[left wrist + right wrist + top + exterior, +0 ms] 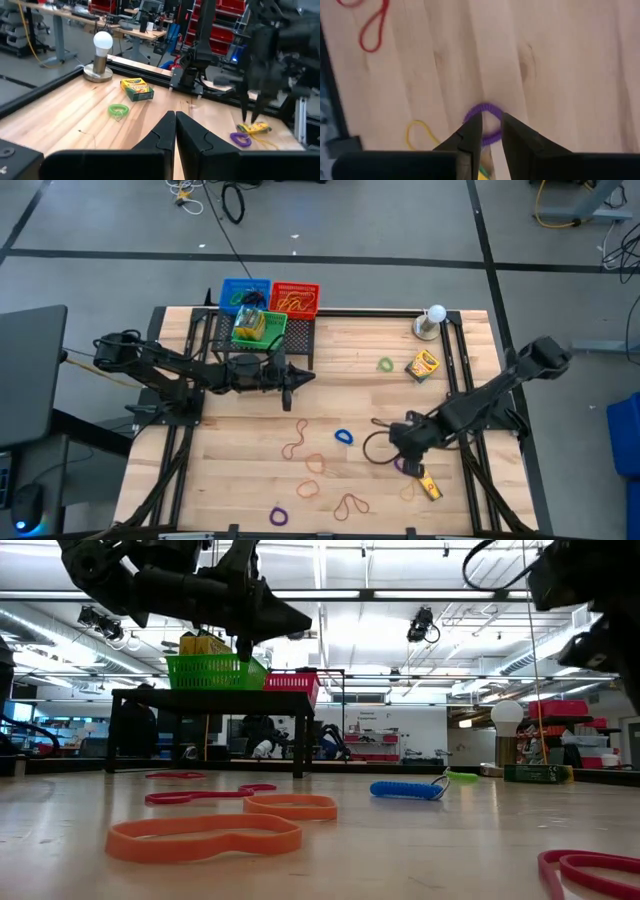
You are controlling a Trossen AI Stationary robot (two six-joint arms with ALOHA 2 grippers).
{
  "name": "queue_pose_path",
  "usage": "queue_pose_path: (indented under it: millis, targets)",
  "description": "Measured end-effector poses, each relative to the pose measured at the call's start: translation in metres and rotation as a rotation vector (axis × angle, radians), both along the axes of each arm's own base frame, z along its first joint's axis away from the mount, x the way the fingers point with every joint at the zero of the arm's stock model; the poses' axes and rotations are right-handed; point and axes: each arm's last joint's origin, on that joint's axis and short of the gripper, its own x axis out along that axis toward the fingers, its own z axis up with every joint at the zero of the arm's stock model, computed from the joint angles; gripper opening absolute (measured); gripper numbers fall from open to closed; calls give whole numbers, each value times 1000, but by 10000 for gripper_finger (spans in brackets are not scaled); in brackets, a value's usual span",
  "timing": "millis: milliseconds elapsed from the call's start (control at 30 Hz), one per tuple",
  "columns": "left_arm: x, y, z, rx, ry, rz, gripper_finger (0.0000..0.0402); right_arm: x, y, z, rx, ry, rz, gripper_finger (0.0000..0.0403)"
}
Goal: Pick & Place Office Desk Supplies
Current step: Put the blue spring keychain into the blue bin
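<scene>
Fingers of the right gripper (pixel 487 135) stood slightly parted, still well above the near rim of the purple rubber band (pixel 485 122), which lay flat on the bench (pixel 470 510) directly beneath and just ahead of the tips. I judged they were not yet clamping it. The band was a near-round loop, so it offered no long axis; what mattered was that one finger should come down inside the loop and the other outside. From above, my right gripper (pixel 408 442) hung over the bench's right front area, with a yellow crayon box (pixel 430 486) just beside the band. The left gripper (pixel 290 377) was well apart from it, raised beside the green basket (pixel 258 328), its fingers (pixel 172 132) pressed together on nothing. The right arm was plainly the nearer one for this pick.
</scene>
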Motion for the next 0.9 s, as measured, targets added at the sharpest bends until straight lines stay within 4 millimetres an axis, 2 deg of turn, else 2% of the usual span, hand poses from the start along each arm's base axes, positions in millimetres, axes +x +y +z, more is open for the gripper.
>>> queue_pose_path:
  millis: [167,300,467,567,733,900]
  targets:
    - [0,-6,-2,-12,22,-34,17,18,11,-19,-47,60,54,80]
    - [0,-12,-4,-46,30,-51,17,31,19,-27,-61,51,52,93]
    - [0,-11,-8,-155,72,-27,18,34,15,-29,-86,61,7,126]
    - [0,-11,-7,-187,55,-21,14,37,10,-27,-74,54,-10,129]
    - [3,-12,-1,-225,42,2,5,42,0,-23,-169,-22,-19,80]
    - [11,-20,3,-223,224,76,6,46,-13,-27,-233,-103,-20,9]
